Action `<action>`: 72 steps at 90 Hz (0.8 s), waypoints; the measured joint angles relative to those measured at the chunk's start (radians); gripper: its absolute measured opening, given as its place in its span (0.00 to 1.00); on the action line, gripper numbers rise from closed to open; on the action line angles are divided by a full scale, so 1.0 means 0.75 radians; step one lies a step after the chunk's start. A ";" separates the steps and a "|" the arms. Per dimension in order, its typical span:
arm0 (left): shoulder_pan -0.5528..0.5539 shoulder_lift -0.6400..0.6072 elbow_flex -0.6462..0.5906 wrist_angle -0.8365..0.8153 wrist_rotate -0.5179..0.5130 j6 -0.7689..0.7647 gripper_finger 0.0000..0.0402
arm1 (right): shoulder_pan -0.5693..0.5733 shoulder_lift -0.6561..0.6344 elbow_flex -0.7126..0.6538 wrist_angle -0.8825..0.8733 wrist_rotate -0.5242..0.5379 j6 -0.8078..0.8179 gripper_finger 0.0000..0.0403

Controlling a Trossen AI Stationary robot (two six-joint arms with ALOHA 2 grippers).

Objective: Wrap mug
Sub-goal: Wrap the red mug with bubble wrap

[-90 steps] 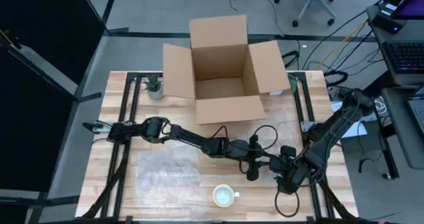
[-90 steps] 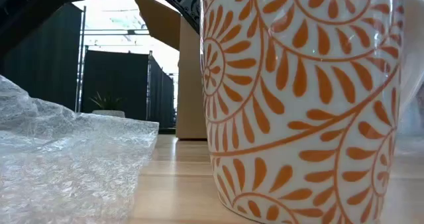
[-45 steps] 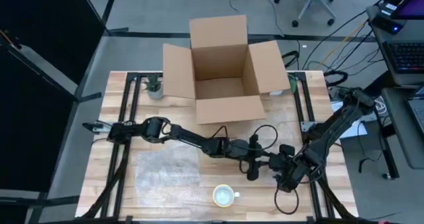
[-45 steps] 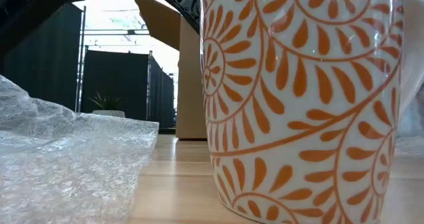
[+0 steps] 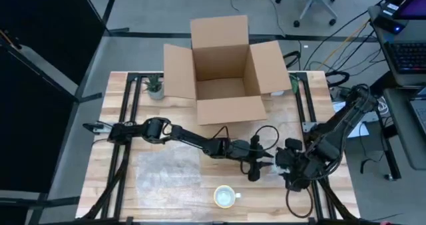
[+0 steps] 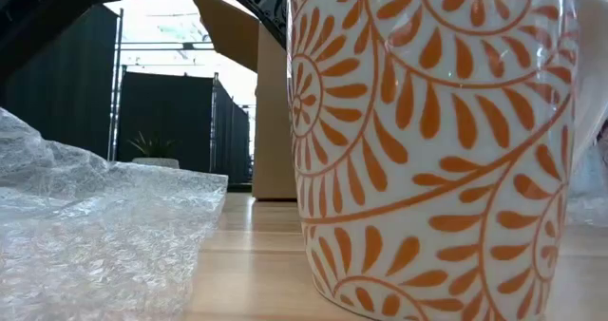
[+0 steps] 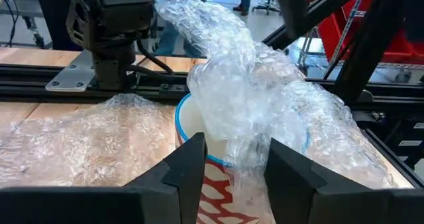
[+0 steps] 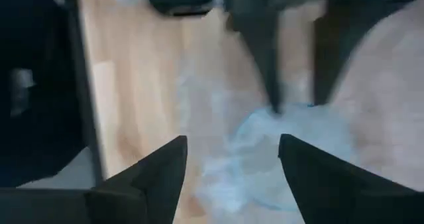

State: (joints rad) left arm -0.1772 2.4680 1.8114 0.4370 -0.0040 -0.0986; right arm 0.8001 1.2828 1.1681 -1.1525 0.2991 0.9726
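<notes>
Mugs show twice: one with an orange scroll pattern [image 6: 437, 150] fills the right of the low view and stands on the worktop [image 5: 200, 192] at lower centre of the high view, uncovered. A flat sheet of bubble wrap [image 5: 166, 170] lies to its left, at lower left of the worktop. A small potted plant [image 5: 154, 86] stands at the upper left corner, and an open cardboard box [image 5: 223, 72] sits at upper centre.

The left arm reaches from the left edge across to centre right. The left gripper [image 7: 233, 159] has its jaws apart at the rim of a second mug [image 7: 199, 128], with between them the crumpled bubble wrap [image 7: 252, 105] bunched over and into it. This mug rests at right of centre in the high view.

The right gripper [image 5: 287, 164] hovers just right of that mug. Its jaws stand wide apart and hold nothing, pointing down at the wrap.
</notes>
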 joint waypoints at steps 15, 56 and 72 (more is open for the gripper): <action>0.000 0.000 0.000 0.000 0.000 0.000 0.32 | -0.002 0.012 -0.115 0.098 0.037 0.014 0.56; 0.000 0.003 -0.001 -0.014 0.001 -0.002 0.32 | -0.012 -0.006 -0.498 0.453 -0.271 0.118 0.56; -0.002 0.010 -0.005 -0.036 0.001 -0.001 0.32 | -0.038 -0.060 -0.364 0.345 -0.276 0.099 0.56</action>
State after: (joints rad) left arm -0.1783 2.4752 1.8076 0.4103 -0.0036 -0.0994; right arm 0.7714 1.2380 0.8949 -0.8935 0.0923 1.0467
